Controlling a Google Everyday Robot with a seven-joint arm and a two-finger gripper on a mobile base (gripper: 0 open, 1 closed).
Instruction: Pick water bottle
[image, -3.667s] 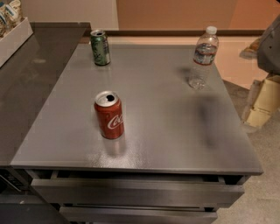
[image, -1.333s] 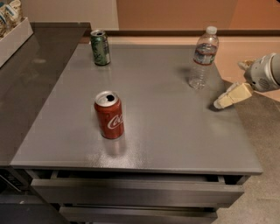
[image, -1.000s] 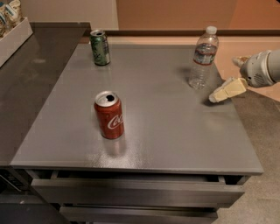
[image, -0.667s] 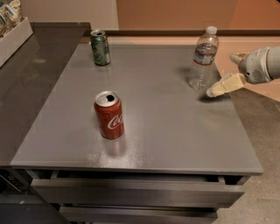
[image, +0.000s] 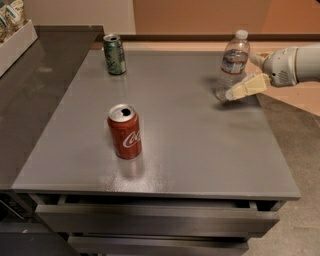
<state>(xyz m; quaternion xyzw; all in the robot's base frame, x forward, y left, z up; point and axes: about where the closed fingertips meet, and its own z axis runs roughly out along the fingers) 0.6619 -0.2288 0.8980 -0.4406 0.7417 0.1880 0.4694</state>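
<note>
The water bottle (image: 232, 64) is clear ribbed plastic with a white cap and a label band. It stands upright near the back right of the grey table (image: 200, 150). My gripper (image: 241, 76) comes in from the right edge at the bottle's right side. It is open. One cream finger (image: 247, 86) lies in front of the bottle's lower part, and the other shows just behind and to the right of the bottle. The bottle stands on the table and is not lifted.
A red cola can (image: 125, 131) stands left of the table's middle. A green can (image: 114, 54) stands at the back left. A dark counter (image: 35, 90) with a white tray (image: 15, 42) adjoins on the left. Drawers sit under the table's front edge.
My gripper has moved left and down from beyond the table's right edge to the bottle's side. The bottle and both cans have not moved.
</note>
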